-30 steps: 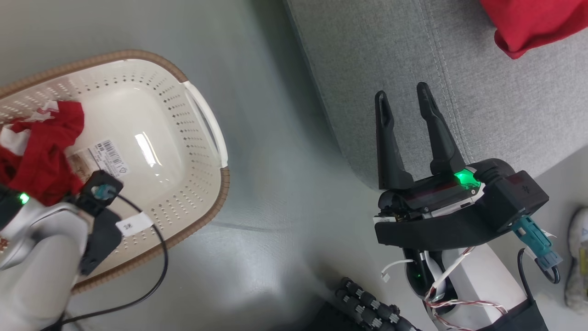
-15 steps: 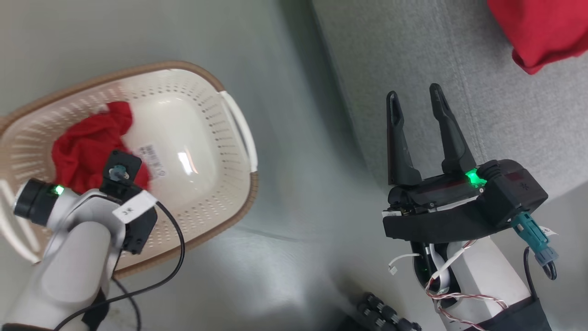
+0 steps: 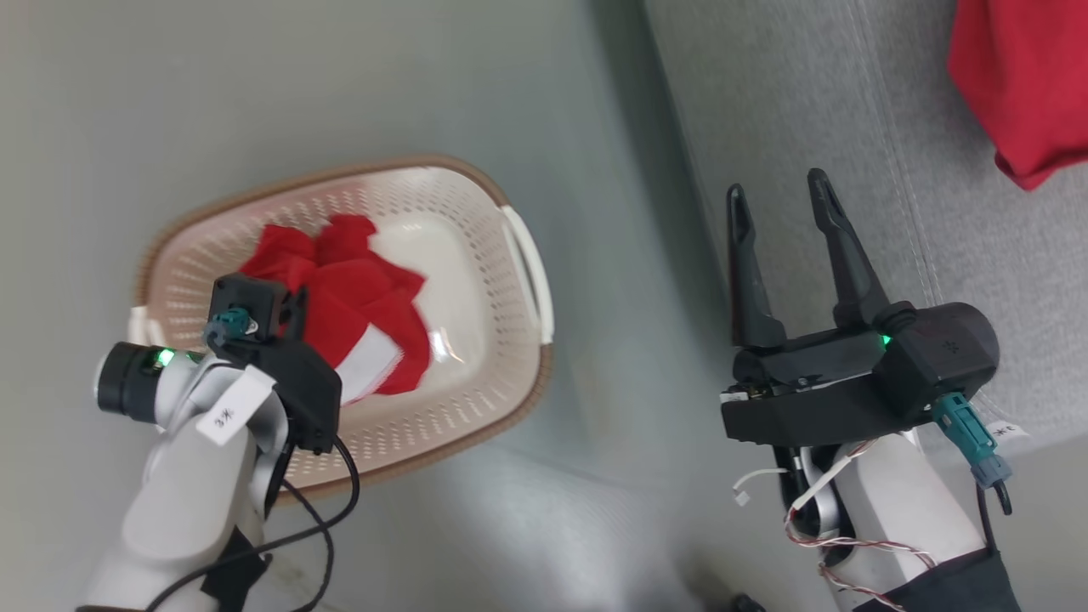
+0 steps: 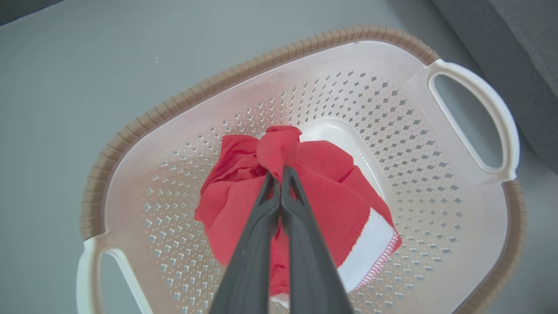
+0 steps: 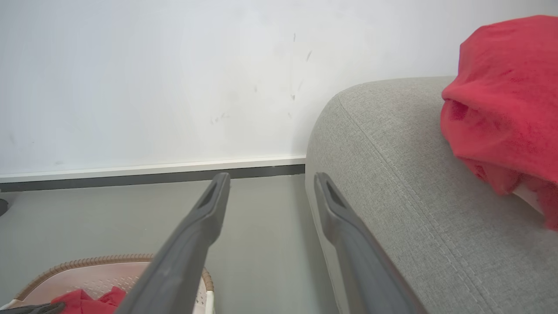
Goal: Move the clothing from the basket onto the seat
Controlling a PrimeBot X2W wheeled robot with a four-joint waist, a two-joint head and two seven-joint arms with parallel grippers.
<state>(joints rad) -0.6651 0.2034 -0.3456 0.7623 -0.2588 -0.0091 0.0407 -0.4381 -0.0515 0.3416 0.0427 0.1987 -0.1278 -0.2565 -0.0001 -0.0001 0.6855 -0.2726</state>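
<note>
Left pincer (image 4: 279,172) with garment (image 4: 333,198) over basket (image 4: 174,109)

Red garment (image 3: 1024,93) on the seat (image 3: 807,102) runs off frame at two o'clock (its far part cut away). From the right wrist, the basket (image 5: 109,274) is clipped at seven o'clock, the second garment (image 5: 83,301) barely peeking.

Glossy plastic basket (image 4: 394,109), soft cloth clothing (image 4: 324,194), matt woven seat (image 5: 392,183)

Left forearm (image 3: 178,501): small white paper tag (image 3: 226,416), "3" then an unclear character.
Right arm (image 3: 901,497): second small white paper tag (image 3: 1005,432), marks too small to read.
</note>
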